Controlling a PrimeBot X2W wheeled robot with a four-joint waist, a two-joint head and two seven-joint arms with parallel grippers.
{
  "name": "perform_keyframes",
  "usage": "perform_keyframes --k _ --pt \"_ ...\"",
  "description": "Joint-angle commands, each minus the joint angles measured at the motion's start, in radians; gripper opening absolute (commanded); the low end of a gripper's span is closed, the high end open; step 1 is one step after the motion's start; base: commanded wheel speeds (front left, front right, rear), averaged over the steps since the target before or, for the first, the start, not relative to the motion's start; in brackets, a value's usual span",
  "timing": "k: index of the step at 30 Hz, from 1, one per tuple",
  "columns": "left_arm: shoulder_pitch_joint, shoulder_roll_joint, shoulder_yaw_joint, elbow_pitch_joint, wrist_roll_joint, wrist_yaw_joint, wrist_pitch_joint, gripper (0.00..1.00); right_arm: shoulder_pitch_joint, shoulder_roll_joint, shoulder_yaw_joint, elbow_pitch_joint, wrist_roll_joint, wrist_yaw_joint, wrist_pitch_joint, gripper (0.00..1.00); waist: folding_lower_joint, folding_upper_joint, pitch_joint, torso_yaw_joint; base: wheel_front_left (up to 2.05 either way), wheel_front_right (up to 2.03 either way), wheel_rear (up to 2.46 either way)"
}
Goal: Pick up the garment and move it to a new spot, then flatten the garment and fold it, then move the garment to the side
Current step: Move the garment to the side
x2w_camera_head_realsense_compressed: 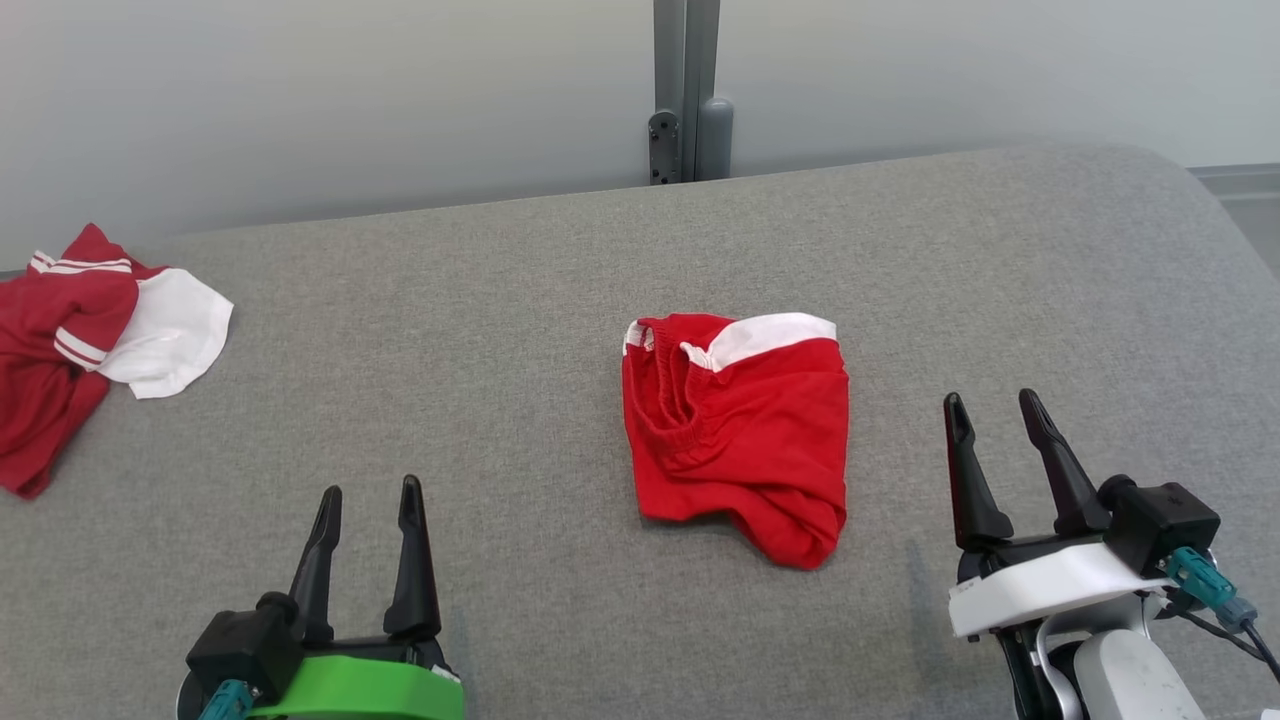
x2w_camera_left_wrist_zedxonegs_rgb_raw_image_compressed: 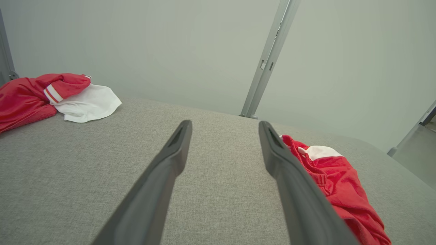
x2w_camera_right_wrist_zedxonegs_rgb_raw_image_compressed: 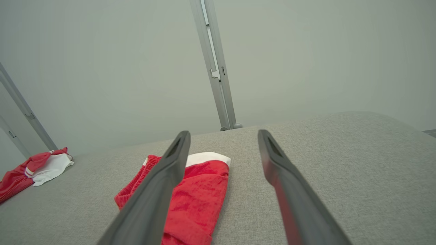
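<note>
Grey woven table point(x2w_camera_head_realsense_compressed: 500, 300) fills the room's foreground; crumpled red shorts with a white waistband point(x2w_camera_head_realsense_compressed: 740, 430) lie near centre. The left gripper point(x2w_camera_head_realsense_compressed: 370, 487) at 7 o'clock and the right gripper point(x2w_camera_head_realsense_compressed: 992, 397) at 4 hover with fingers spread and empty. Every step looks yet to do.

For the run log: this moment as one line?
left gripper: open, empty | right gripper: open, empty | red garment: bunched, centre of grey surface, untouched | red-and-white clothing: crumpled, far left

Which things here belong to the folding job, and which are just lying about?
Likely the job's:
red shorts, mid-table, between the grippers
left gripper, open
right gripper, open

Lying about:
red and white shirt, far left
grey post behind the table
</note>
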Motion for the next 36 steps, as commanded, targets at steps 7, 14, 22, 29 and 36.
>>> perform_keyframes --k 7,14,22,29,36 --pt "0.003 0.002 0.003 -0.003 0.003 0.001 0.000 1.00 -0.008 -0.001 0.001 0.009 -0.001 0.000 -0.003 1.00 0.0000 0.0000 0.001 0.006 0.00 0.00 0.00" --pt "-0.001 0.002 0.000 -0.005 0.005 -0.001 0.000 1.00 -0.026 -0.001 0.005 0.038 -0.013 0.000 -0.003 1.00 0.0000 0.0000 0.006 0.009 0.00 0.00 0.00" --pt "-0.024 0.002 -0.014 -0.003 0.000 -0.003 0.000 1.00 -0.151 -0.011 -0.006 0.132 -0.018 0.000 0.145 1.00 0.0000 0.0000 0.033 0.021 0.00 0.00 0.00" --pt "-0.053 0.002 -0.032 0.001 -0.009 -0.005 0.000 1.00 -0.294 -0.070 0.016 0.265 0.083 0.000 0.396 1.00 0.0000 0.0000 0.079 0.057 0.00 0.00 0.00" --pt "-0.082 0.002 -0.047 0.006 -0.019 -0.003 0.000 1.00 -0.383 -0.111 0.065 0.398 0.201 0.000 0.544 1.00 0.0000 0.0000 0.129 0.110 0.00 0.00 0.00"
